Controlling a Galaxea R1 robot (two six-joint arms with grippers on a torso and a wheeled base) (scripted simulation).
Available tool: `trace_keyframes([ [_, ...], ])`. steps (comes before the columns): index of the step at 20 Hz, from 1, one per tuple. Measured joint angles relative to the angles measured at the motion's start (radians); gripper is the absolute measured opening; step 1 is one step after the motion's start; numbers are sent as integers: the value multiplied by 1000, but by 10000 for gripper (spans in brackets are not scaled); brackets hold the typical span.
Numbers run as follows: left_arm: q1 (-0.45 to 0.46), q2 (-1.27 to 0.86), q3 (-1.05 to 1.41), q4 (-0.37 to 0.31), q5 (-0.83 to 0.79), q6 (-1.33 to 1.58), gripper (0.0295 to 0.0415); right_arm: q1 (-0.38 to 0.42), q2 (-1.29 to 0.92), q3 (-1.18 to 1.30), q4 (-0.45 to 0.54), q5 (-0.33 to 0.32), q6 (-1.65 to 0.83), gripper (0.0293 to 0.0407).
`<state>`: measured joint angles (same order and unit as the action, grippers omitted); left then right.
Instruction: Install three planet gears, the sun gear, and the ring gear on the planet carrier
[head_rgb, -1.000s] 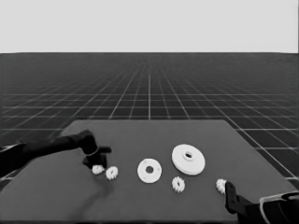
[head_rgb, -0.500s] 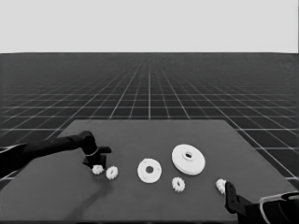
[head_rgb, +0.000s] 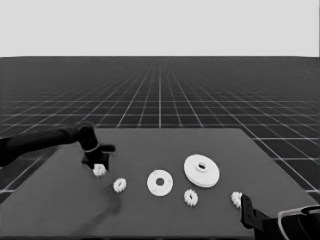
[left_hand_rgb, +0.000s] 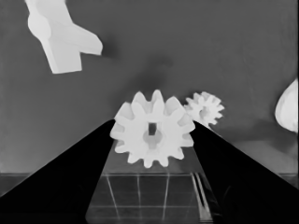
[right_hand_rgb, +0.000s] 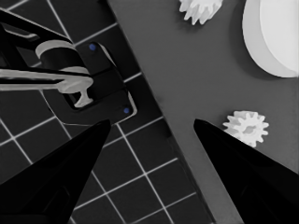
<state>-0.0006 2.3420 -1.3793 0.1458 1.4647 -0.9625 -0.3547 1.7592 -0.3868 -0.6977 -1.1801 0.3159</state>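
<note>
Our left hand (head_rgb: 98, 164) stands at the left of the dark tabletop (head_rgb: 65, 210), its two black fingers (left_hand_rgb: 65, 172) closed on either side of a small white toothed planet gear (left_hand_rgb: 153, 129). In the left wrist view each finger bears on the teeth, and the gear is coming up off the tabletop with the hand, so we judge the gear clamped. To do this step well, we should keep the gear centred between the fingers, hold it evenly so it does not skid or tip, and lift straight up while both sides bear on the teeth.

Just beyond this hand on its right lies a second small white gear (head_rgb: 119, 185); we must not brush it while lifting. A thin white piece (left_hand_rgb: 60, 37) lies farther off in the wrist view, clear of the grip.

Farther right of the hand rests the thin flat white disc with a central hole, the smaller round part (head_rgb: 160, 183), where the gear must go. Past it a third white gear (head_rgb: 190, 197) lies near the thick larger round part (head_rgb: 201, 170).

A fourth white gear (head_rgb: 236, 199) sits just beside our right hand (head_rgb: 246, 207), which waits at the lower right corner with its fingers apart and nothing between them.
</note>
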Motion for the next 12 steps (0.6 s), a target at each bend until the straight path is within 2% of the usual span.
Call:
trace_keyframes([
  [4,-7,0,1,-7,4,0,312,0,0,0,0,0,0,385],
  [5,-14,153,-31,11,43,-221,313,0,0,0,0,0,0,385],
  [7,-20,512,-215,7,59,-312,313,0,0,0,0,0,0,385],
  [9,-21,646,-369,1,53,-275,312,0,0,0,0,0,0,385],
  [12,-21,702,-452,-1,49,-247,312,0,0,0,0,0,0,385],
])
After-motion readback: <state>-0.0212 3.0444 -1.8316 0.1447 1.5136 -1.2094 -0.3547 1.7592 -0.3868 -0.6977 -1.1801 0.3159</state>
